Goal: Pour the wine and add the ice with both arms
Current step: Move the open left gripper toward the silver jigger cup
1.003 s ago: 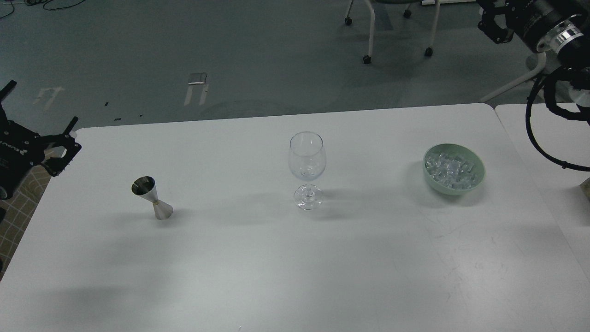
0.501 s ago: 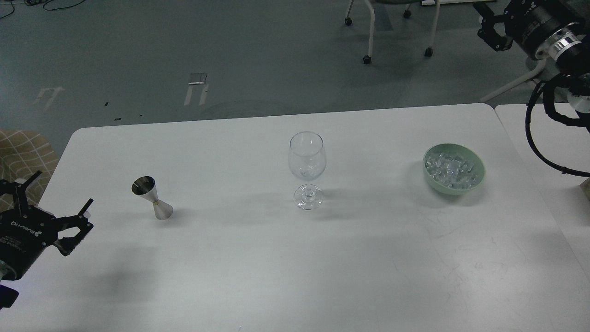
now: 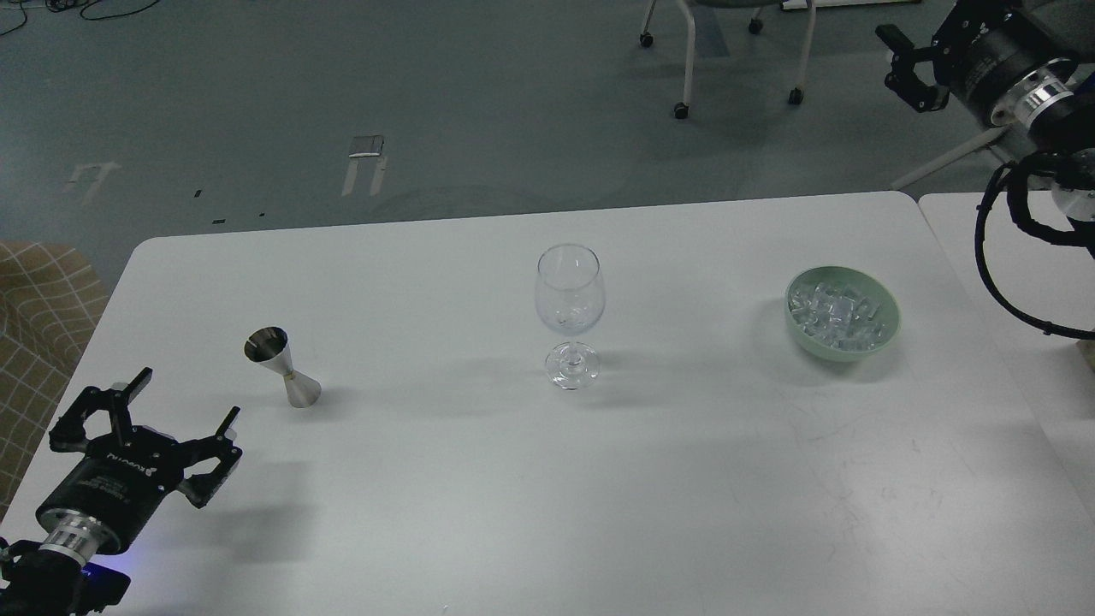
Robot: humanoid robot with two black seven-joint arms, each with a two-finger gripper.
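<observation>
A clear wine glass (image 3: 570, 299) stands upright mid-table. A steel jigger (image 3: 282, 366) stands to its left. A pale green bowl (image 3: 890, 332) to the right holds the ice (image 3: 837, 310), a heap of small clear cubes. No stream of wine shows, and I cannot tell what the jigger holds. My left gripper (image 3: 184, 400) is open and empty over the table's front left, below and left of the jigger. My right gripper (image 3: 900, 62) is raised at the top right, beyond the table's far edge, its prongs apart and empty.
The white table (image 3: 513, 496) has a second white table (image 3: 1001, 257) butting its right edge. A wheeled chair's legs (image 3: 689, 60) stand on the floor beyond. A chequered cushion (image 3: 34, 299) lies off the left edge.
My left gripper has swung down and rightward from the table's left edge to the front left, nearer the jigger. My right gripper has shifted slightly. Glass, jigger and bowl have not moved.
</observation>
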